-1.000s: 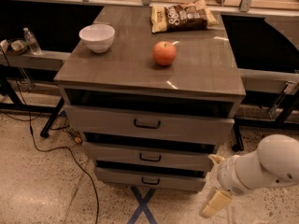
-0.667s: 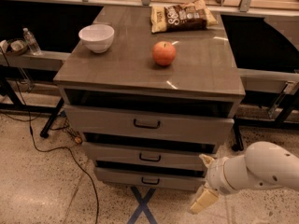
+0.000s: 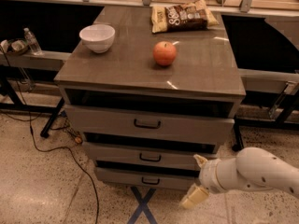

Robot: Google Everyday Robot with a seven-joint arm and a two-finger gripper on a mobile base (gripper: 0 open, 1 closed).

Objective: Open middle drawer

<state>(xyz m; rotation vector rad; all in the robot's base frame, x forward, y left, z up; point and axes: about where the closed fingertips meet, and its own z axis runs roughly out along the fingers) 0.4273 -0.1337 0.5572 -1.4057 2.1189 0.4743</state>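
The cabinet has three grey-brown drawers stacked under its top. The middle drawer (image 3: 121,154) has a small black bar handle (image 3: 150,158) and its front sits just behind the top drawer's front. My gripper (image 3: 196,180) is low at the cabinet's front right corner, level with the middle and bottom drawers and right of the handle. Its two cream fingers are spread apart and hold nothing. One fingertip (image 3: 201,161) is close to the middle drawer's right end; whether it touches cannot be told.
The top drawer (image 3: 107,120) juts out farthest and the bottom drawer (image 3: 117,177) least. A white bowl (image 3: 97,37), an apple (image 3: 165,53) and a chip bag (image 3: 183,16) lie on the cabinet top. A black cable (image 3: 70,160) and blue floor tape (image 3: 142,207) are on the floor.
My arm has moved left, bringing the gripper from right of the cabinet to its front right corner. The drawers have not moved.
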